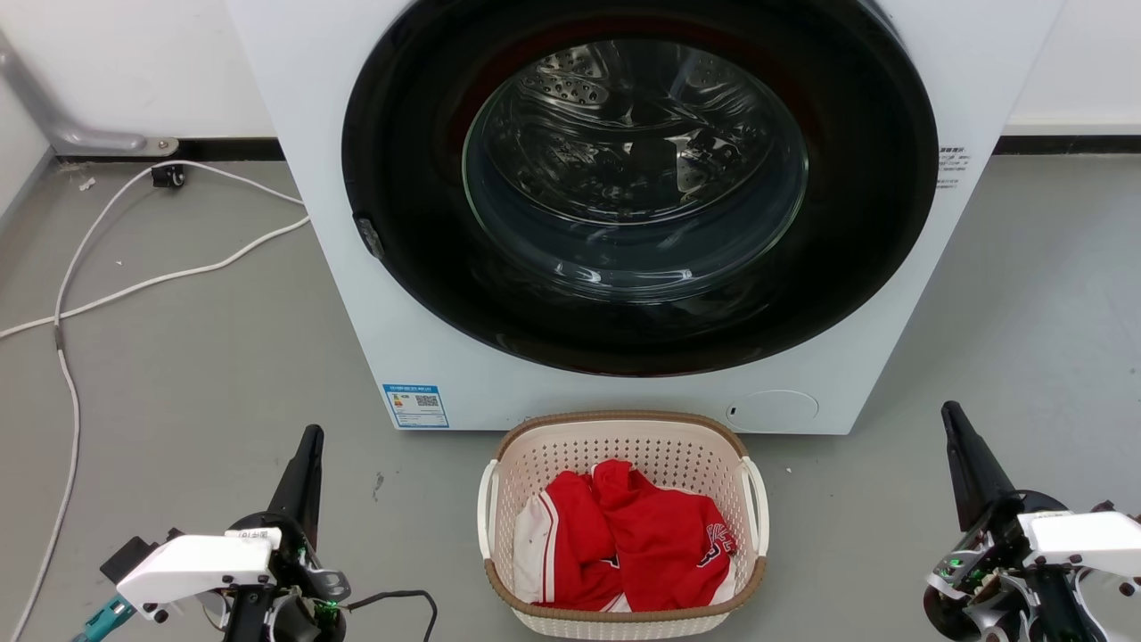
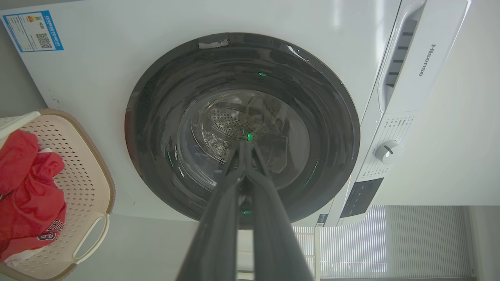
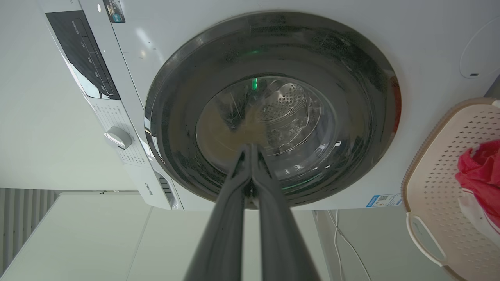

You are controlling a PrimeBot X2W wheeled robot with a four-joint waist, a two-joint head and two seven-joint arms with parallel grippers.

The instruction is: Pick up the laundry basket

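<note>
At the lower left of the head view, the left gripper has its two dark fingers pressed together, jaws closed and empty, tips pointing up the frame. Its own wrist view shows the same shut pair rising from the bottom centre against the washer's glass. At the lower right of the head view the right gripper mirrors it, jaws likewise closed on nothing, and in the right wrist view its fingers meet at a single tip. Both grippers hover above the grey floor, well apart from each other. Between them, at the bottom centre of the head view, sits the laundry basket. It is cream-white and perforated, with a brown woven-look rim and a white handle on each side. It stands on the floor just in front of the washer and apart from both grippers. The basket also shows at the left edge of the left wrist view and at the right edge of the right wrist view. Red garments with white trim lie crumpled inside it. Above, the washer's round dark door is closed, and the steel drum is visible through the glass. A blue label sits at the lower left of its white front. White cables trail across the floor at the left of the frame.
</note>
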